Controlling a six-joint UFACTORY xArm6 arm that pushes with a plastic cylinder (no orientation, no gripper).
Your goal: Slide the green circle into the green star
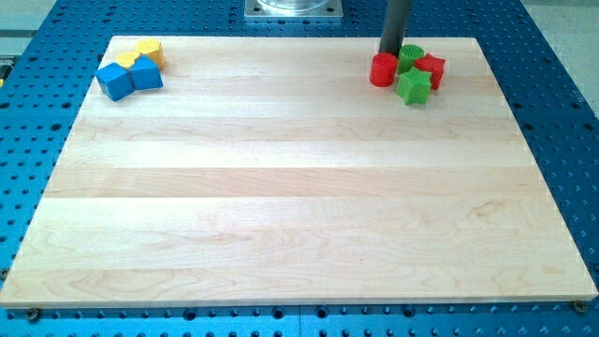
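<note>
The board lay on a blue perforated table. My tip stood near the board's top edge at the view's right, just above the red cylinder and just to the left of the green circle. Whether it touched either block could not be determined. The arm carried no jaws; it ended in a plain rod, so no opening or closing applied.

The green circle sat at the top of a tight cluster, apparently touching the green star below it and the red star-like block to its right. The task was judged nearly or already complete.

In the far top-left corner lay a separate group, well apart: two blue blocks and two yellow blocks, untouched.

Risks noted: the cluster was crowded, so any further push on the circle would likely carry the red blocks with it and could knock the green star away towards the view's bottom. The group also sat close to the board's top edge, leaving little room for an approach from above.
</note>
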